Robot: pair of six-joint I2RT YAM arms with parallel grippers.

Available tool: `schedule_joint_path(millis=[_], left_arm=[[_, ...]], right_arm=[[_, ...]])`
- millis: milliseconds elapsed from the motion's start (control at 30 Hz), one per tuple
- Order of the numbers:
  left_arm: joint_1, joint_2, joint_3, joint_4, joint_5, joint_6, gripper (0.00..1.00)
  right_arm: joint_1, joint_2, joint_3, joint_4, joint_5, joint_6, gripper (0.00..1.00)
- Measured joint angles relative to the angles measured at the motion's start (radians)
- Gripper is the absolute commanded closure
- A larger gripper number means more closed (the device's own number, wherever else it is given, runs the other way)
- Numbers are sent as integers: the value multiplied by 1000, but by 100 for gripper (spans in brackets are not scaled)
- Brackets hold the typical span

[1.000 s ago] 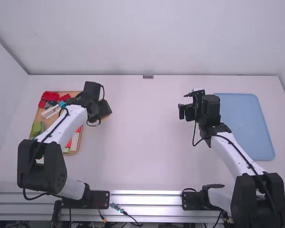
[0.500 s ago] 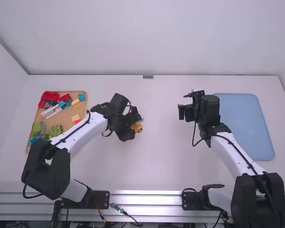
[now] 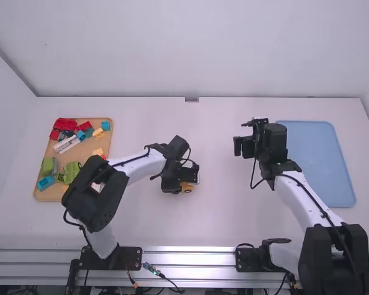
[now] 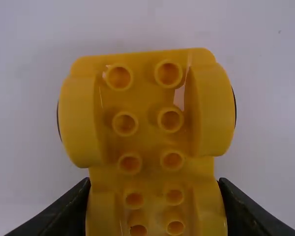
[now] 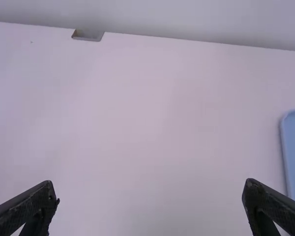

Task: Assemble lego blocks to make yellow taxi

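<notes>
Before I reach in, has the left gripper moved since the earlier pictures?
Yes. In the high view, the left gripper has moved away from the wooden tray, rightward and down the picture, carrying the yellow block.

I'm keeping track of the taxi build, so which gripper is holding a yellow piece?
The left gripper: its fingers press a yellow piece from both sides. The right gripper stands open with nothing between its fingers.

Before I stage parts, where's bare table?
Widest: white table between left gripper and right gripper, back to the far wall. Visible part of the blue tray is bare too. Crowded: wooden tray of blocks, far left.
</notes>
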Motion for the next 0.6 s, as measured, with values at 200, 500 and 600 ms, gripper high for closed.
schedule_joint_path(millis=[200,500,600], left_arm=[[0,28,9,18,0,18,64],[0,31,11,66,0,7,1],[0,31,15,55,0,11,1]], right_arm=[[-15,0,0,0,0,14,1],[19,0,0,-1,1,-6,1],[19,0,0,-1,2,-9,1]])
